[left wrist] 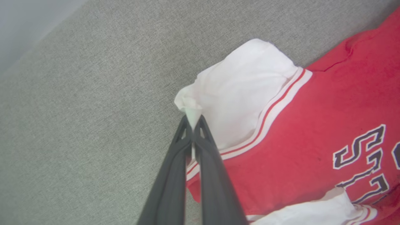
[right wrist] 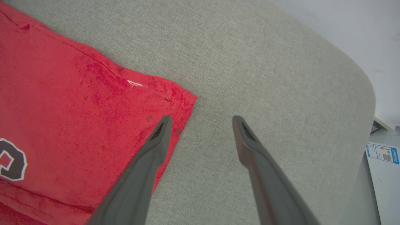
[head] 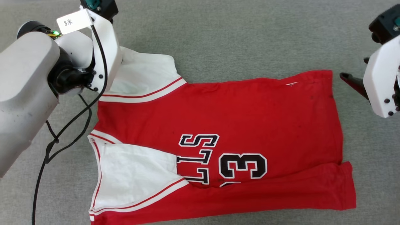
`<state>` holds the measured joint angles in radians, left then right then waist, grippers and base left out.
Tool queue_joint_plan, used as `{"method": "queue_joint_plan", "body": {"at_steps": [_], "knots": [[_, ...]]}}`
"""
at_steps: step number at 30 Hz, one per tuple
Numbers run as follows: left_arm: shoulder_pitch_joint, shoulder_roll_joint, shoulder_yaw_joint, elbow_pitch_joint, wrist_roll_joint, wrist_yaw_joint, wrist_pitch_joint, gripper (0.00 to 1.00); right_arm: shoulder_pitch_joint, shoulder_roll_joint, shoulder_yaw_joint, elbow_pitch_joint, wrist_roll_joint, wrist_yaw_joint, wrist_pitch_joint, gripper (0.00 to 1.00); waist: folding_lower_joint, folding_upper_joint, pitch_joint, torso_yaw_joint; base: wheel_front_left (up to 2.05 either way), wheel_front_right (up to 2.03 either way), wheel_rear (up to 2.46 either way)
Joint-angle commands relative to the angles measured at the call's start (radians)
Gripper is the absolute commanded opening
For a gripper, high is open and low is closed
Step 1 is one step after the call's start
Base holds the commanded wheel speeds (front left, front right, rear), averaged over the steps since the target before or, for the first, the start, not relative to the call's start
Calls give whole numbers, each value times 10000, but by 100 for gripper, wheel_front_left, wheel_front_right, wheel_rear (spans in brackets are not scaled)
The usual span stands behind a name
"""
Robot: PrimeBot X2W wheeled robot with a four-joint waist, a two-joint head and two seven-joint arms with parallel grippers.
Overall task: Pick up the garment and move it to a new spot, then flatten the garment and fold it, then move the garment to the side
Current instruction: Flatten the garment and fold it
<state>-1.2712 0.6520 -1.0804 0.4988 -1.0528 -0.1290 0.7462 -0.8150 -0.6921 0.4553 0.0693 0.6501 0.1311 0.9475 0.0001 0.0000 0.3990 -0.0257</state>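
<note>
Left wrist view: left hand (left wrist: 193, 121) clamps the garment (left wrist: 312, 125) by a sleeve — right hand (right wrist: 202, 120) spread apart.

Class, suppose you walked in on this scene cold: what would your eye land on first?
The red garment with its black number 3 dominates, spread across the middle of the grey surface. At its far left corner, the left gripper is pinched shut on the tip of a white sleeve. The right gripper hangs open at the hem corner on the right.
</note>
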Motion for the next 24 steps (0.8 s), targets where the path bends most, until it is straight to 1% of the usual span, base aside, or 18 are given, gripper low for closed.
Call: {"method": "queue_joint_plan", "body": {"at_steps": [1, 4, 8, 15, 20, 22, 24], "knots": [[25, -46, -20, -65, -60, 3, -110, 0, -261, 49, 139, 247, 176, -5, 494, 100, -1, 0, 142, 160, 0, 0, 0], [-84, -55, -98, -210, -35, 1, -270, 0, -690, 227, 377, 686, 272, -5, 1238, 100, -1, 0, 341, 354, 0, 0, 0], [-267, -139, -246, -402, -48, 0, -441, 0, -1061, 448, 553, 1310, 147, -7, 1588, 100, -1, 0, 642, 626, 0, 0, 0], [-538, -268, -556, -660, -119, 0, -726, 0, -960, 839, 937, 2402, -50, -5, 1310, 100, -1, 0, 1019, 1026, 0, 0, 0], [-632, -207, -773, -781, -228, -1, -1036, 0, -429, 1122, 1437, 2953, 300, 10, 1138, 100, -1, 0, 1097, 1104, 0, 0, 0], [-575, -145, -846, -756, -300, -1, -1203, 0, -494, 1089, 1508, 3035, 311, 10, 959, 0, -1, 0, 1019, 1080, 0, 0, 0], [-489, -114, -918, -723, -376, -1, -1371, 0, -640, 1004, 1459, 3126, 307, 5, 637, 0, -1, 0, 876, 1053, 0, 0, 0]]}}
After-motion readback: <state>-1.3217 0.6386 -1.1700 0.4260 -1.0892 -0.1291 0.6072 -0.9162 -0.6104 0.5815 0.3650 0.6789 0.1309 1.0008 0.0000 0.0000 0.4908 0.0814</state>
